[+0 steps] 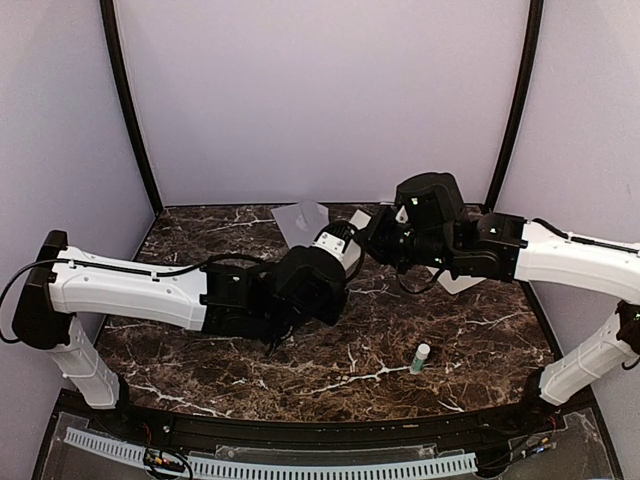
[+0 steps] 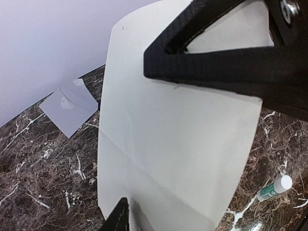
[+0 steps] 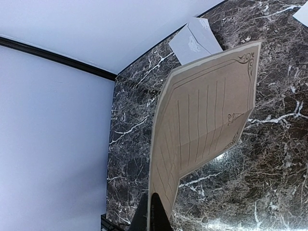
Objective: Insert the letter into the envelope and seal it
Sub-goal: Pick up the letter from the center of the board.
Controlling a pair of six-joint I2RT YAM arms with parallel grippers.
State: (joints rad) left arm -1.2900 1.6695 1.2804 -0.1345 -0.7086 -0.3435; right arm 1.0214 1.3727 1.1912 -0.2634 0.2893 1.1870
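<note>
In the left wrist view the letter [image 2: 178, 144], a large cream sheet with fold creases, hangs upright in the air above the marble table. My right gripper [image 3: 155, 214] is shut on its edge, and the lined, printed side [image 3: 207, 120] faces away from that camera. The right gripper's black fingers [image 2: 211, 62] clamp the sheet's top in the left wrist view. One finger of my left gripper [image 2: 130, 204] lies against the sheet's lower corner, with the other hidden behind the paper. The grey envelope [image 1: 300, 220] lies flat at the back of the table, apart from both grippers.
A white glue stick with a green label [image 1: 421, 357] stands on the table at the front right. A white paper corner [image 1: 455, 282] shows under the right arm. Both arms meet over the table's middle. Lilac walls close in the back and sides.
</note>
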